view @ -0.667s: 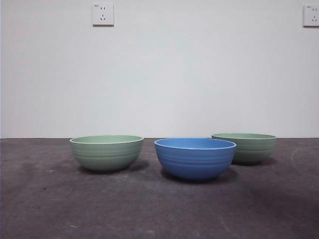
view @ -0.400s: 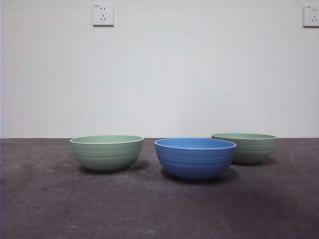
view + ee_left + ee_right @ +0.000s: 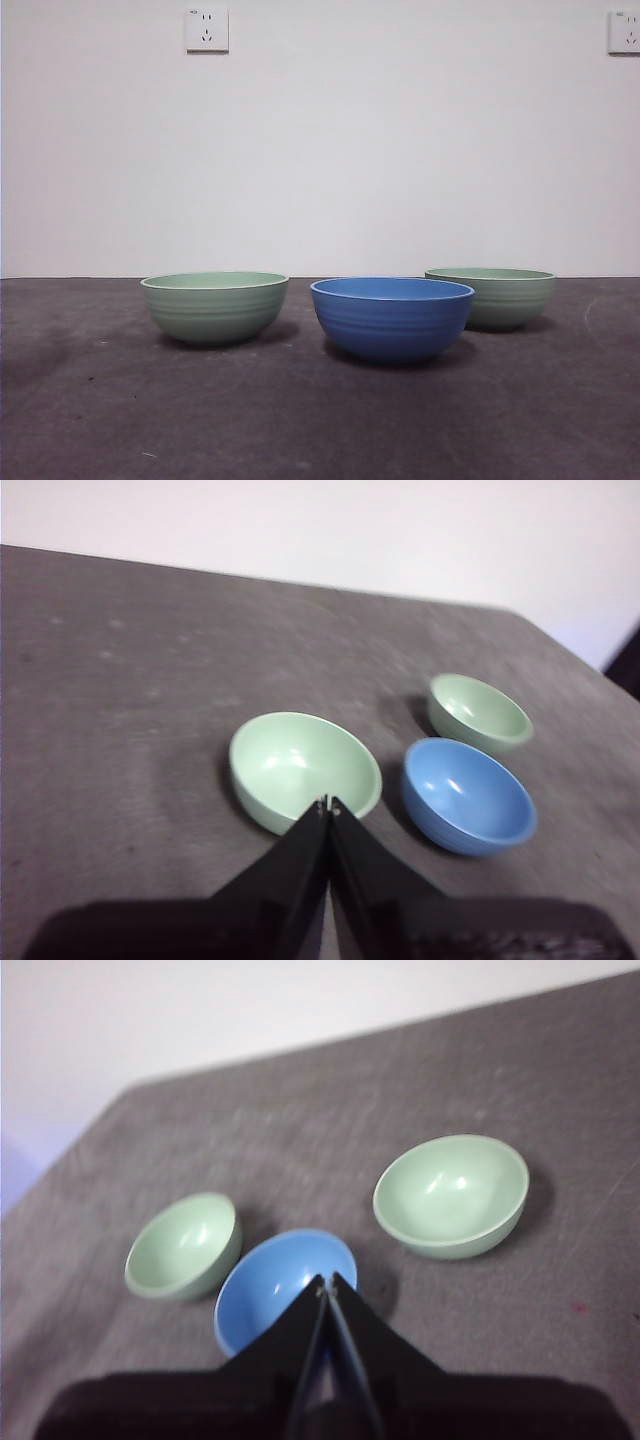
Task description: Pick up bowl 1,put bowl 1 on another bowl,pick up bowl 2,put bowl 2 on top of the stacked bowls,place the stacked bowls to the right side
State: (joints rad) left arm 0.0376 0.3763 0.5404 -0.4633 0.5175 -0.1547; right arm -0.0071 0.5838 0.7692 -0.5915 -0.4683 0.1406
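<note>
While both arms rose above the scene, three bowls stood apart, unstacked and upright, on the dark grey counter. The blue bowl sat in the middle and nearest the front camera. One sage-green bowl stood to its left in the front view; the other sage-green bowl stood to its right and farther back, partly overlapped by the blue bowl in that view. The left gripper hung above the counter with its jaws clenched together, empty, its tips seen over the near rim of the larger-looking green bowl. The right gripper likewise hung with jaws pressed shut, empty, its tips seen over the blue bowl. Two wall sockets showed on the white wall behind.
</note>
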